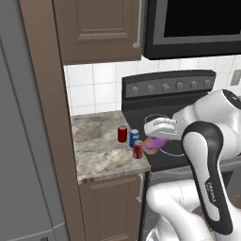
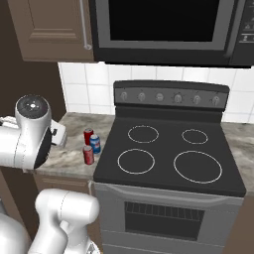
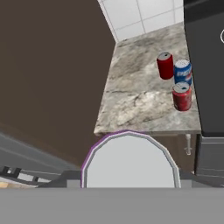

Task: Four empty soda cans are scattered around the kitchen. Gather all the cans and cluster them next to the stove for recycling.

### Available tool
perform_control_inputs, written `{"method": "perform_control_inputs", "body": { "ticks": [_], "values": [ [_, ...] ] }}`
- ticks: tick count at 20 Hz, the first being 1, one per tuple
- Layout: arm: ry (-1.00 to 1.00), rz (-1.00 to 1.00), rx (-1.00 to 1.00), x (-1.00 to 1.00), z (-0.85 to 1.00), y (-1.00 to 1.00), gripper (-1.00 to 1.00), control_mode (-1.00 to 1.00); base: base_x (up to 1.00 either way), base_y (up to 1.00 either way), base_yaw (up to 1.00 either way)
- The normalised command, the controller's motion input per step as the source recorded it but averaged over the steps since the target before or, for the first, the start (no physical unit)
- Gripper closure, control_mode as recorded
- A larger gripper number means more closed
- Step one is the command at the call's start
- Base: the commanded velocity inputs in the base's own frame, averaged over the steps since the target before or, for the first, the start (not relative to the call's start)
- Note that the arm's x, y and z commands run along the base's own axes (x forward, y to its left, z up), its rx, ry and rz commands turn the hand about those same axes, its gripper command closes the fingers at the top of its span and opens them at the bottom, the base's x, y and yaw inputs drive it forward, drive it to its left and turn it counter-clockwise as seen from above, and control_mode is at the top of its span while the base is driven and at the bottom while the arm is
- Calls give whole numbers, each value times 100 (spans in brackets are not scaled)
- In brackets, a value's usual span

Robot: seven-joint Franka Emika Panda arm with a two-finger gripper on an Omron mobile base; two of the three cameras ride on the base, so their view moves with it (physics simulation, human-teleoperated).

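Note:
Three soda cans stand close together on the stone counter point(image 1: 94, 141), right beside the stove's point(image 2: 163, 144) left edge: a red one point(image 1: 123, 134), a blue one with a white band point(image 1: 134, 137) and a second red one point(image 1: 138, 149). The hand view shows them too: red point(image 3: 165, 65), blue point(image 3: 183, 72), red point(image 3: 182, 96). My gripper point(image 1: 153, 141) is shut on a pink-purple can point(image 1: 151, 145), held in the air just right of the three. In the hand view its grey top with a purple rim point(image 3: 129, 159) lies close below the camera, before the counter's front edge.
A black microwave point(image 2: 163, 25) hangs above the stove. Brown wall cabinets point(image 1: 99, 28) and a tall grey fridge point(image 1: 23, 141) close off the left. The counter's back left part point(image 3: 131, 65) is bare. More counter point(image 2: 243, 144) lies right of the stove.

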Motion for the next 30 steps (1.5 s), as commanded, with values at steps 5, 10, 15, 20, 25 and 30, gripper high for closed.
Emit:
{"method": "perform_control_inputs", "body": {
  "ticks": [5,10,15,20,25,30],
  "values": [
    [0,0,0,3,-6,0,100,-100,0,0,0],
    [-3,-1,-4,0,-10,10,100,-100,0,0,0],
    [-5,-5,-12,0,-1,22,100,-100,0,0,0],
    [-1,-4,-7,11,0,6,100,-100,0,0,0],
    [3,0,-1,22,0,-1,100,-100,0,0,0],
    [4,0,-3,24,-4,-1,100,-100,0,0,0]
  ]
}}
